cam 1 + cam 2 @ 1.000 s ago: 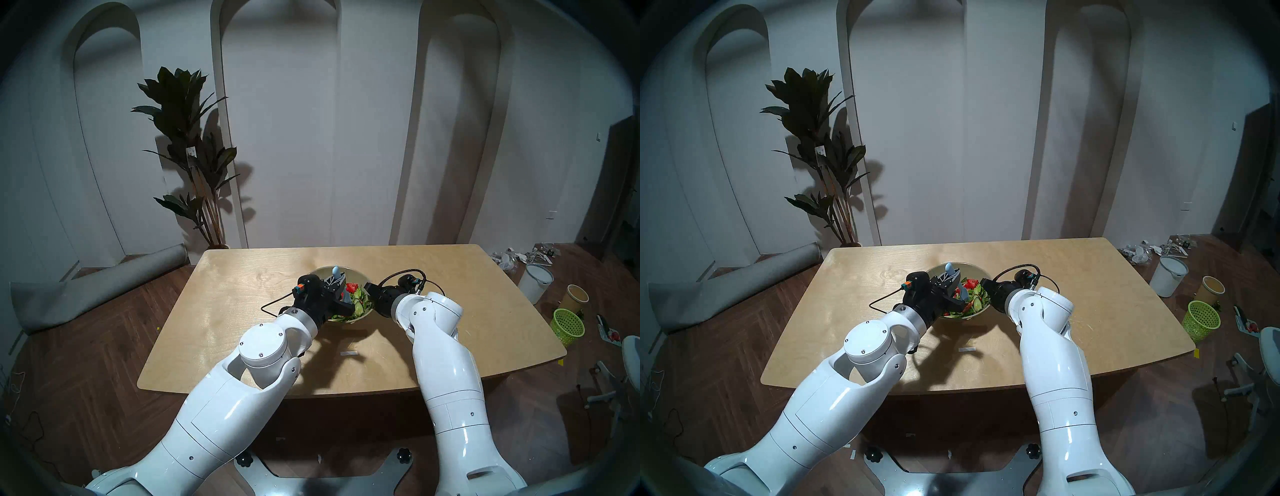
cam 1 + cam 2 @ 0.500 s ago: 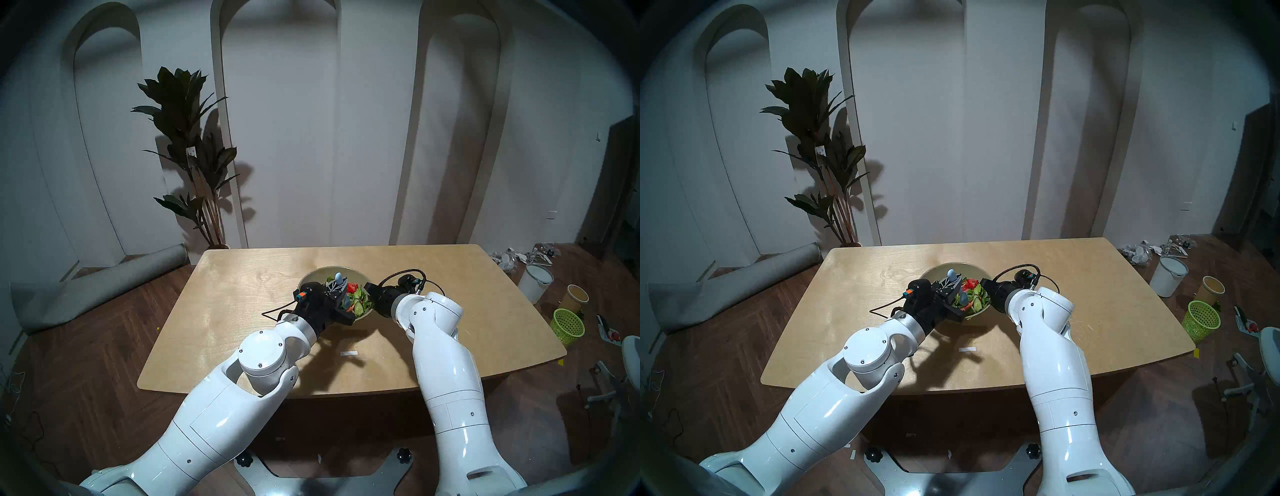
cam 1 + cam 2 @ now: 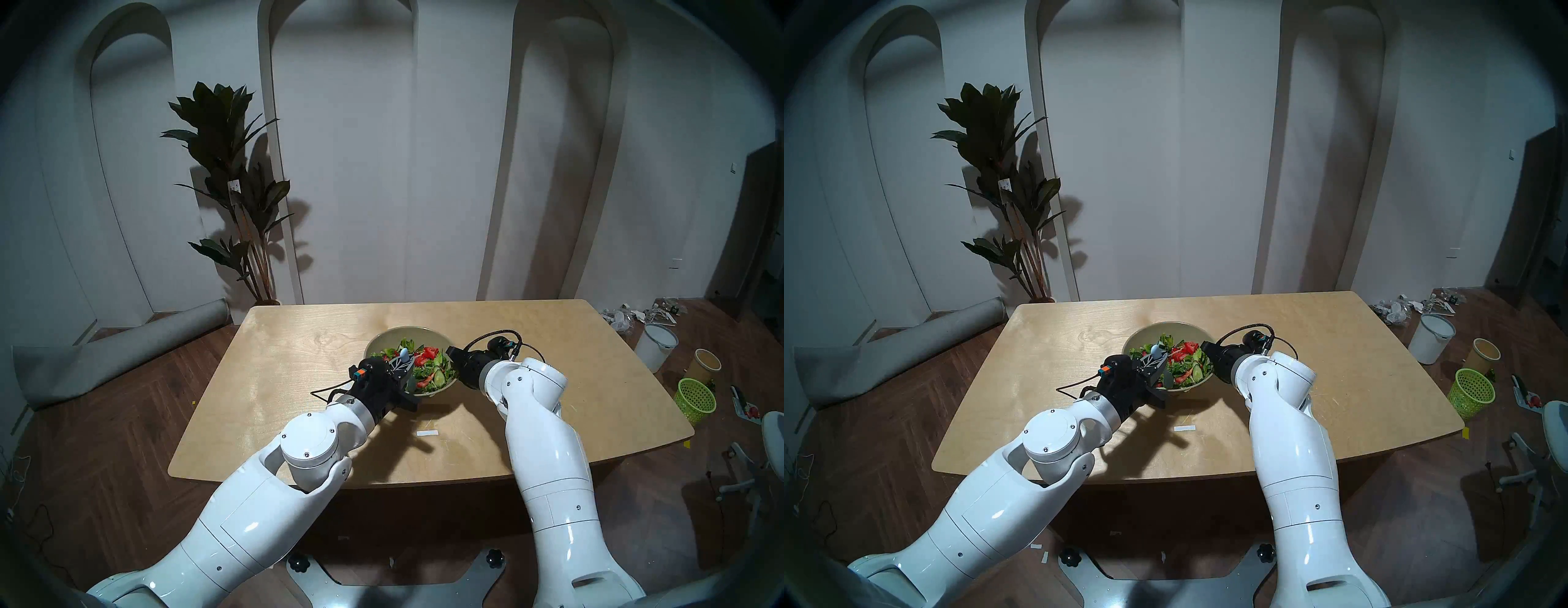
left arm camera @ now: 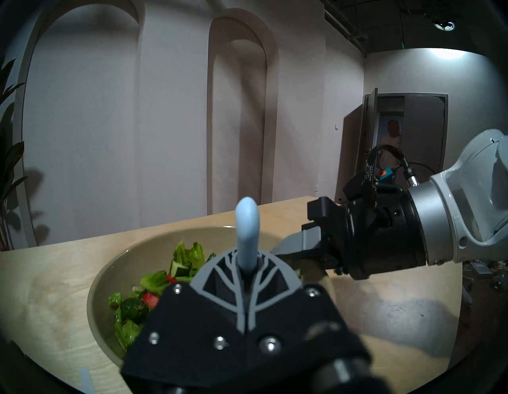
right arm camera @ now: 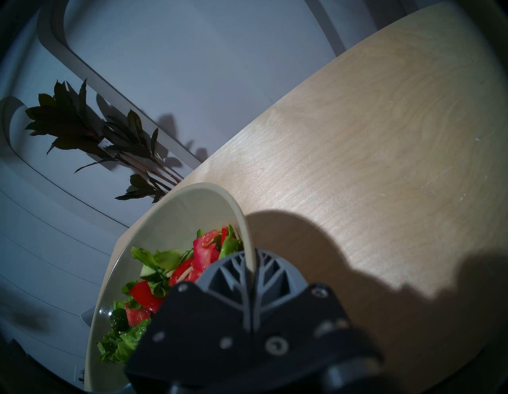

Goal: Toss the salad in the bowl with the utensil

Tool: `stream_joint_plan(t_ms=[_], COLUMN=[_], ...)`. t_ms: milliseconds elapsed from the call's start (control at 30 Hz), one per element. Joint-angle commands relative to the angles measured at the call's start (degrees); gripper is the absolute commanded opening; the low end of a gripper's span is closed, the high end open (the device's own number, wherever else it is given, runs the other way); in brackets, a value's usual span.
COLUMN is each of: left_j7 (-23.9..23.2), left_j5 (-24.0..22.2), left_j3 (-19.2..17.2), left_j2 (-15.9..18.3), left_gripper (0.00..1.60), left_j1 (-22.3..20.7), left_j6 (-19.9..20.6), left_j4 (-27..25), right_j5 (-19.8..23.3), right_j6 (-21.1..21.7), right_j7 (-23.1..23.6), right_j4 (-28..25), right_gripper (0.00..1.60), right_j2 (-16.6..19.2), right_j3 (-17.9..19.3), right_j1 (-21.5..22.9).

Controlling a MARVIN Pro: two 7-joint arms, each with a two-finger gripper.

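A pale wooden tabletop [image 3: 297, 369] carries a small white strip [image 3: 427, 433]. Behind stands a tall leafy plant [image 3: 231, 178]. On the floor sit a rolled grey mat [image 3: 119, 352], a white bucket [image 3: 655, 346] and a lime-green basket [image 3: 695, 399].

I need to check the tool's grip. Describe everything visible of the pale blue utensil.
The utensil is slim, pale blue, smooth like plastic. Its rounded handle end stands upright above the left pincer, shut on its shaft. The lower end dips toward the salad in the bowl, mostly hidden; its tip cannot be made out.

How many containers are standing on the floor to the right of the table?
3: a white bucket farthest back, a tan cup beside it, and a lime-green mesh basket nearest. Others may be hidden.
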Motion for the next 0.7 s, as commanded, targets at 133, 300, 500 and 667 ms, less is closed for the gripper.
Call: stream_joint_plan(t_ms=[133,300,500,667], left_j7=[-0.3,0.7,2.4,2.7], left_j5=[3.5,6.9,9.6,9.8], left_j3=[0.6,0.7,0.8,0.4], left_j2=[0.2,-0.7,-2.0,-2.0], left_gripper=[0.00,0.00,0.00,0.00], left_j1=[-2.4,-4.0,-6.1,-6.6], left_j6=[-3.8,-8.6,-12.1,-13.4], left_j4=[4.6,8.2,12.4,12.6], right_j5=[0.1,0.1,0.1,0.1], right_j6=[-0.1,-0.1,-0.1,-0.1], right_j7=[0.1,0.1,0.1,0.1], right_j4=[-1.0,-1.0,-1.0,-1.0], right_gripper=[0.00,0.00,0.00,0.00], right_j2=[0.0,0.0,0.0,0.0], right_j3=[0.1,0.1,0.1,0.1], right_j1=[0.3,0.3,0.3,0.3])
